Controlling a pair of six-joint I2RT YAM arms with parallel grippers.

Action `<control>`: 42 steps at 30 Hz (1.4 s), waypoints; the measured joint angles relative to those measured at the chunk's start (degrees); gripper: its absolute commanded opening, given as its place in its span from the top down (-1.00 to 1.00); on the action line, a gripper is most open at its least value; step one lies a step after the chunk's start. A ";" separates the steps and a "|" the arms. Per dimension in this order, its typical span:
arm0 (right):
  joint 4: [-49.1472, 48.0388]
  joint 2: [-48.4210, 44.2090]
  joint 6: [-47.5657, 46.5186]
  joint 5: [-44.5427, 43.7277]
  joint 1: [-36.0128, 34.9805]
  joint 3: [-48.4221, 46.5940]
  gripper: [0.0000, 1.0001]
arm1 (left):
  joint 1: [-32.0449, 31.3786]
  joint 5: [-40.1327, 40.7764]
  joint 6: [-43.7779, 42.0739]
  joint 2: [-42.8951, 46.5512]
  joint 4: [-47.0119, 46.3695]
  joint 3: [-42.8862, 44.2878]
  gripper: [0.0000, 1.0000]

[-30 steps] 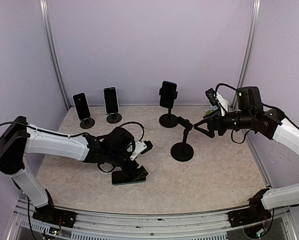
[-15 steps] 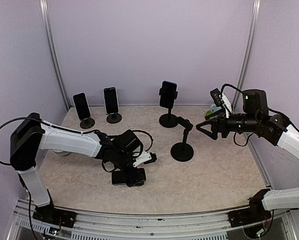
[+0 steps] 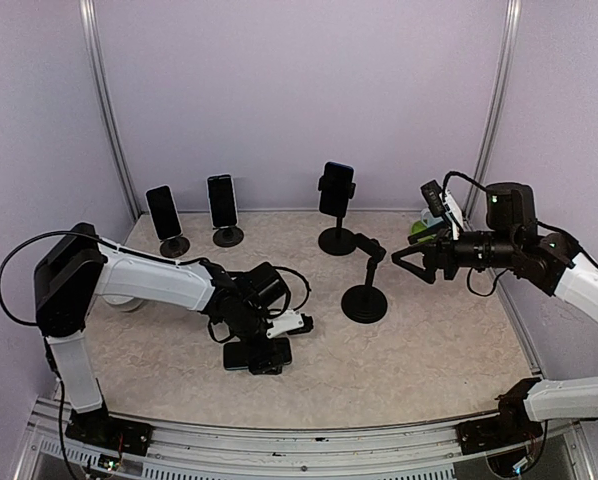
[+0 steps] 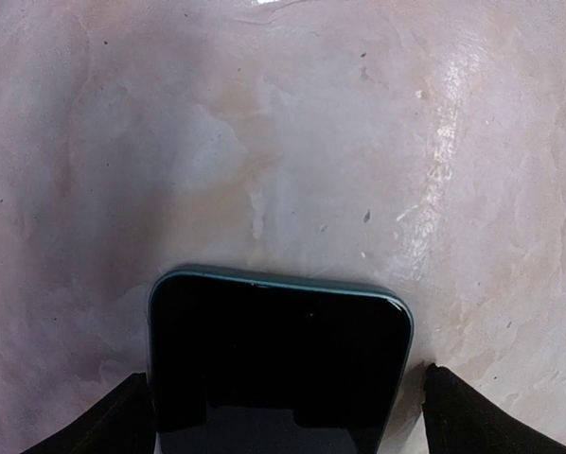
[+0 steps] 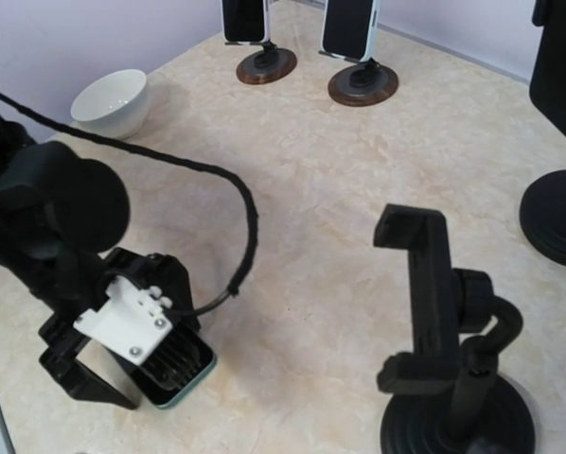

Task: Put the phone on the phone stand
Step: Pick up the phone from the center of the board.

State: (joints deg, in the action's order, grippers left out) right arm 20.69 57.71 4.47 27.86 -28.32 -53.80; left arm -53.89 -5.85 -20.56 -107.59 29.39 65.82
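Brings the left gripper [image 3: 256, 357] down and round within the last second, from above the 1 o'clock side of the flat black phone with the teal rim [image 4: 278, 364] to a straddle across it. Holds the jaws wide, one finger just beside each long edge in the wrist view; cannot tell whether either touches. Grips nothing yet.

Leaves the phone lying dark face up on the marbled beige tabletop [image 4: 292, 142], at about 7 o'clock from the empty black phone stand with round base and clamp cradle [image 3: 365, 290], and well apart from it.

Shifts the right arm only slightly. Keeps the right gripper [image 3: 404, 260] wide and empty near the stand's 2 o'clock, about level with the cradle and apart from it. Leaves the three other phones on stands [image 3: 222, 202] standing along the back, from 10 to 12 o'clock of the table.

Means, as a judgement: reach finished, pick not begun. Calls next for a squeeze across the phone's width with the fingertips right down at the table, then a lift toward 1 o'clock and into the cradle. Risks pads riding over so thin an edge, or shoving the phone along the smooth top instead of clamping it.
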 measured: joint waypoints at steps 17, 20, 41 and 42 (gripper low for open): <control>-0.02 -0.52 0.11 0.33 0.00 0.00 -0.67 | 2.51 -0.94 -2.47 -2.25 2.62 3.50 -0.86; -0.02 -0.52 0.13 0.46 0.00 0.00 -0.66 | 3.08 -1.75 -2.95 -3.08 2.86 4.63 -0.83; -3.32 -1.62 1.42 8.44 -2.60 2.32 -0.56 | 3.67 -1.86 5.55 -4.17 0.37 5.77 -0.19; -3.82 -1.31 1.70 9.22 -3.19 2.78 -0.55 | 3.65 -1.36 6.54 -4.17 -0.50 5.53 -0.19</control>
State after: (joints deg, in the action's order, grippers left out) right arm 16.86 56.40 6.17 37.08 -31.51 -51.03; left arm -50.24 -7.20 -14.02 -111.77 28.88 71.35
